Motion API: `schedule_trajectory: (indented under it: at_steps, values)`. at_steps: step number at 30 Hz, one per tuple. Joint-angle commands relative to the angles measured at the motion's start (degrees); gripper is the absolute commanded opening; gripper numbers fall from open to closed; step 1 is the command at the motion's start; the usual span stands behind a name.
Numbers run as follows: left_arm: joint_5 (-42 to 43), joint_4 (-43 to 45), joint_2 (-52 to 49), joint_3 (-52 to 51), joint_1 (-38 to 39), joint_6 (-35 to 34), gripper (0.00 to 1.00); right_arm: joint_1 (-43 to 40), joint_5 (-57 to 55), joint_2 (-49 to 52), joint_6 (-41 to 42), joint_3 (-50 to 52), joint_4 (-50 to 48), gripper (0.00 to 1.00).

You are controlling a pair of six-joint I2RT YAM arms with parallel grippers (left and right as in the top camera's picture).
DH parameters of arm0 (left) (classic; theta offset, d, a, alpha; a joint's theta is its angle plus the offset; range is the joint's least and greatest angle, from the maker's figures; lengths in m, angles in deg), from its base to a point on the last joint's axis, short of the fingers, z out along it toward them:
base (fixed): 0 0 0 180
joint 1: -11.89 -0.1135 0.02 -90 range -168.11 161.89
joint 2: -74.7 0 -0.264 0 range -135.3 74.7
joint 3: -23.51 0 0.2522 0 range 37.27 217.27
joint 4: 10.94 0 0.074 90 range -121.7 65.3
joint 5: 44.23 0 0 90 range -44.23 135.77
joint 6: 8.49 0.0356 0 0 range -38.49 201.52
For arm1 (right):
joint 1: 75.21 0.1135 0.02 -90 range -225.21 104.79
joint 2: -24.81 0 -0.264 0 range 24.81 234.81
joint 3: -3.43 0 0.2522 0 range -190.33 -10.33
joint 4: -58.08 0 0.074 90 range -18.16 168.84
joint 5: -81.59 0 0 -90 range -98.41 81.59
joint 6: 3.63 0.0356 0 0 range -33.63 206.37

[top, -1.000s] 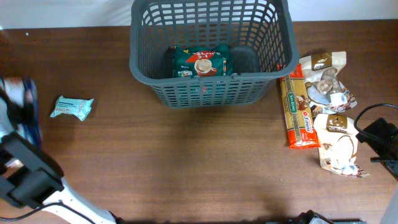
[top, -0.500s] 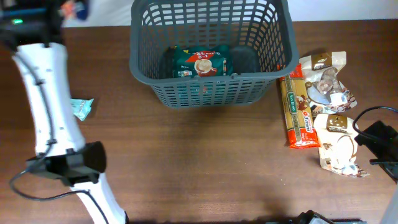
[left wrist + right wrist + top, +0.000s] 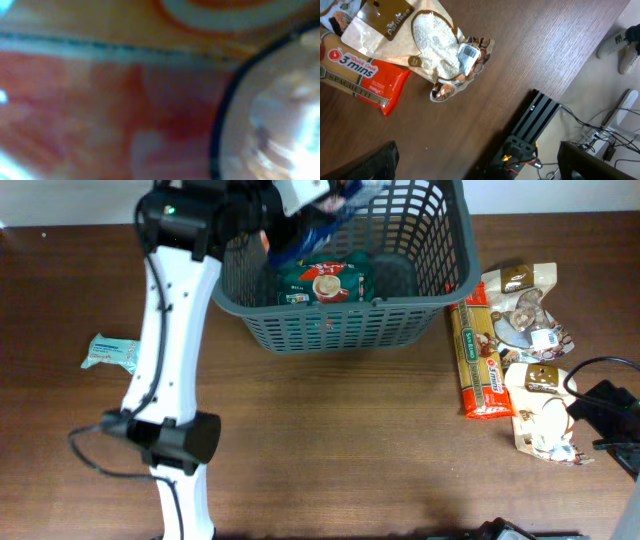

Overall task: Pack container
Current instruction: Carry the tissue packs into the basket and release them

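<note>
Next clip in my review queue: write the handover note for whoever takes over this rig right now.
Left pincer: above the large dark grey slotted plastic basket, blurred. Its camera is filled by blurred orange packaging, so it probably carries a packet; the jaws cannot be read.
Right pincer: open, empty, at the right of the brown wooden table.
Done: green coffee packet lies in the basket.
Left: light blue packet on the table left of the basket; to its right, the orange spaghetti packet, far white-and-brown pouch and near white-and-brown pouch.
</note>
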Motion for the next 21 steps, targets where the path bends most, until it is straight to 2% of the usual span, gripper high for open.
schedule_trajectory:
  at_steps: [1, 3, 7, 8, 10, 11, 12, 13, 16, 20, 21]
  values:
    - [-6.0, -4.7, -7.0, 0.2, -0.8, 3.9, 0.01, -0.4, -0.9, -0.1, 0.0, -0.2, 0.2, 0.99]
    - [-13.8, -8.5, -9.9, 0.2, -0.8, 3.9, 0.01, -0.4, -0.9, -0.1, 0.0, -0.2, 0.3, 0.99]
    - [-17.2, -10.0, -11.5, 0.2, -0.9, 3.8, 0.02, -0.4, -0.9, -0.1, 0.0, -0.2, 0.8, 0.99]
    - [-17.5, -9.8, -11.6, 0.2, -0.9, 3.8, 0.08, -0.4, -0.9, -0.1, 0.0, -0.2, 0.9, 0.99]
    - [-18.1, -9.4, -11.6, 0.2, -0.9, 3.6, 0.43, -0.4, -0.9, -0.1, -0.2, -0.2, 1.1, 0.99]
    - [-18.2, -9.2, -11.6, 0.3, -0.9, 3.6, 0.73, -0.4, -0.9, -0.1, -0.2, -0.2, 1.2, 0.99]
    - [-18.1, -8.9, -11.6, 0.3, -0.9, 3.5, 0.87, -0.4, -0.9, -0.1, -0.2, -0.2, 1.3, 0.99]
    - [-18.1, -8.6, -11.6, 0.3, -0.9, 2.9, 0.95, -0.4, -0.9, -0.1, -0.2, -0.2, 1.4, 0.99]
    - [-17.9, -6.7, -11.5, 0.4, -0.9, -0.6, 1.0, -0.4, -0.9, -0.1, -0.2, -0.2, 1.4, 0.99]
    - [-17.9, -3.2, -10.7, 4.0, -0.9, -5.2, 0.99, -0.4, -0.9, -0.1, -0.2, -0.2, 1.4, 0.99]
    - [-17.9, -2.2, -10.4, 5.4, -1.0, -6.9, 0.95, -0.4, -0.9, -0.1, -0.2, -0.2, 1.4, 0.99]
